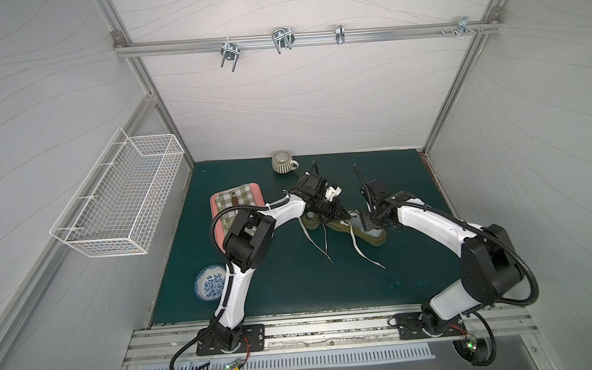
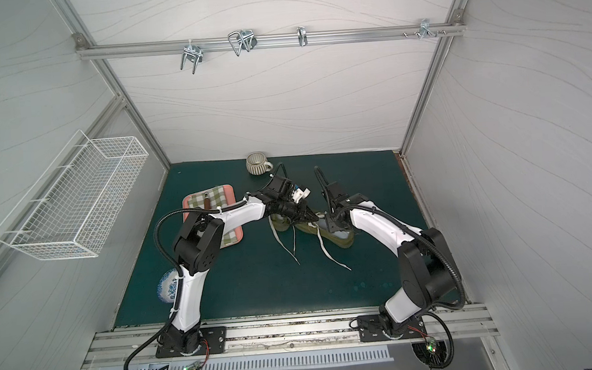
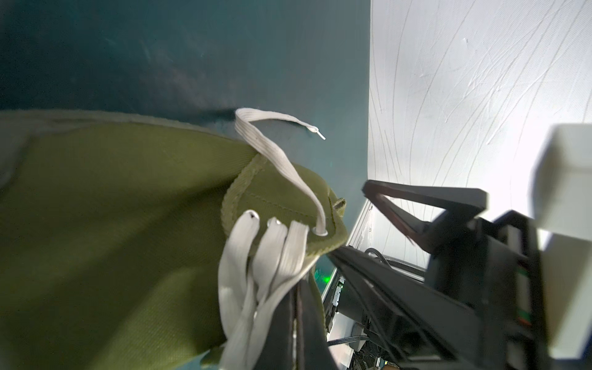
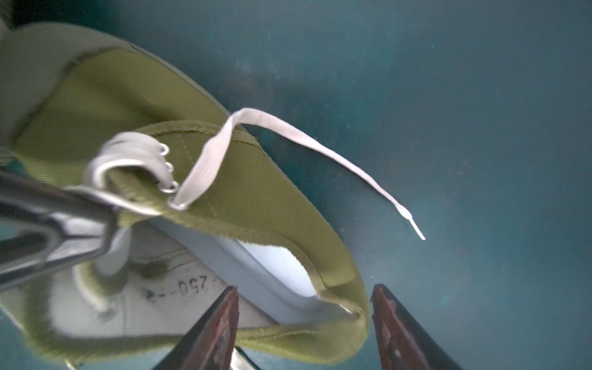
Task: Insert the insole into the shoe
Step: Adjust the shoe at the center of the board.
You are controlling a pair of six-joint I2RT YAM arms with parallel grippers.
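Here the pale insole (image 4: 275, 266) lies inside the olive shoe (image 1: 379, 239) on the surface (image 1: 293, 284), left pincer (image 1: 342, 214) clamped on the shoe's laced edge, right pincer (image 4: 304, 290) wide astride its heel rim

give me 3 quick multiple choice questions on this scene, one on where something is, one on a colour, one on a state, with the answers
1. Where is the mug?
A) at the front edge of the mat
B) at the back of the mat
C) in the right gripper

2. What colour is the fabric of the shoe?
A) red
B) olive green
C) black

3. What is the state of the right gripper?
A) open
B) shut on the shoe
C) shut on the mug

Answers:
1 B: in both top views it stands at the mat's far edge.
2 B: the upper shows olive in both wrist views.
3 A: its fingers stand apart at the shoe's heel.
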